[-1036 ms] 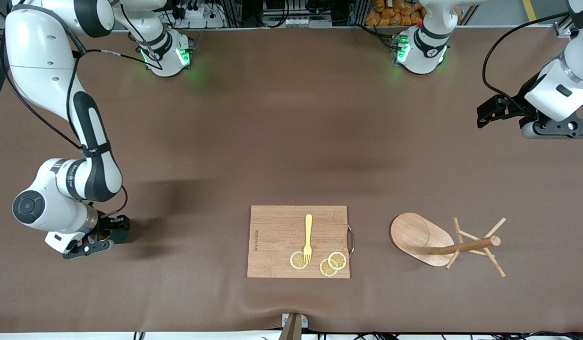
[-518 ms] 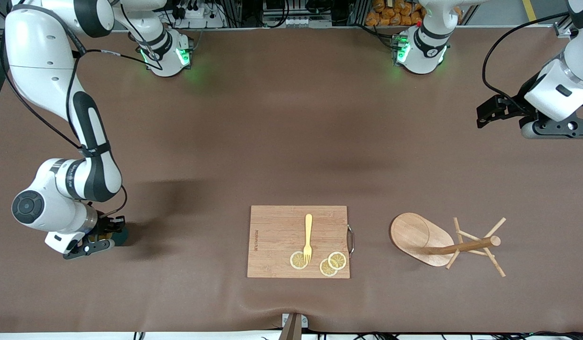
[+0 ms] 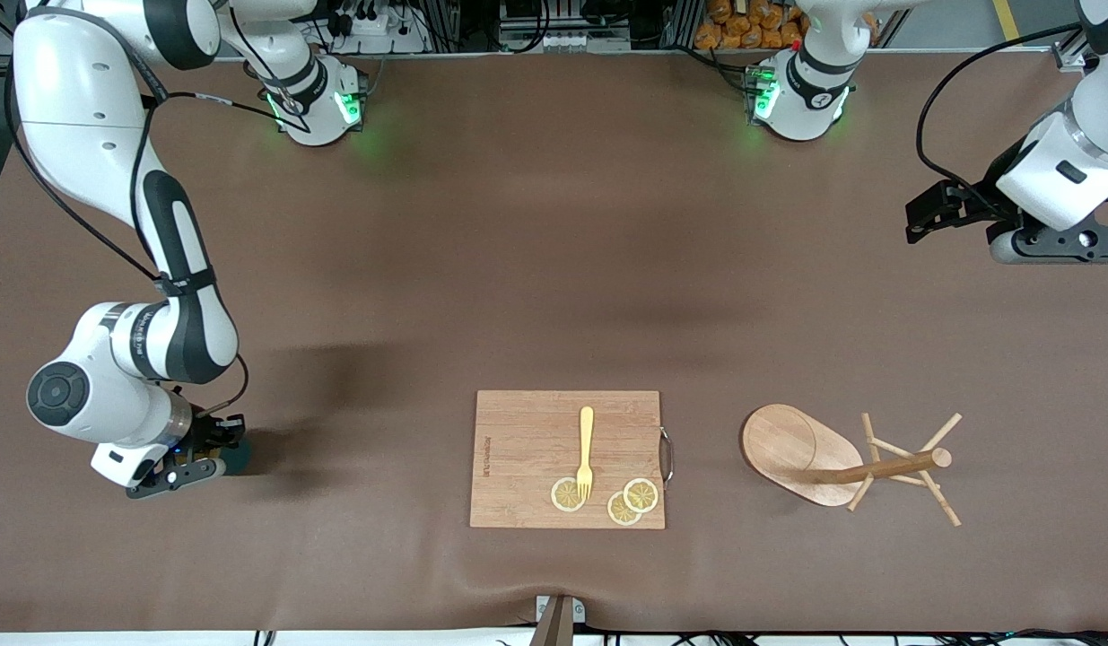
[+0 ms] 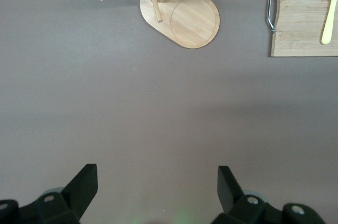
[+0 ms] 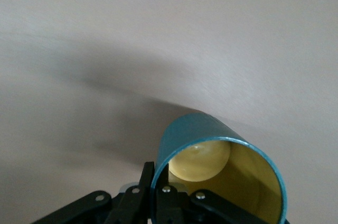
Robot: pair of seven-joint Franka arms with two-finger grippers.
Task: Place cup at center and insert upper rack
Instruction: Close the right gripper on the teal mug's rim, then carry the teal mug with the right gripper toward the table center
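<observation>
The cup (image 5: 222,155) is teal with a yellow inside. My right gripper (image 5: 161,187) is shut on its rim, one finger inside and one outside. In the front view the cup (image 3: 238,458) shows as a dark patch under the right gripper (image 3: 214,446), near the right arm's end of the table. The upper rack (image 3: 841,458), a wooden mug tree with an oval base, stands upright toward the left arm's end; it also shows in the left wrist view (image 4: 179,10). My left gripper (image 4: 157,192) is open and empty, held above the table at its own end (image 3: 953,211).
A wooden cutting board (image 3: 527,449) lies at the table's middle near the front camera, with a yellow fork (image 3: 586,449) and lemon slices (image 3: 607,498) on it. It has a metal handle (image 3: 668,456) on the side toward the rack.
My right gripper has closed in on the cup and shifted slightly toward the front camera. The left arm and the rack have not moved.
</observation>
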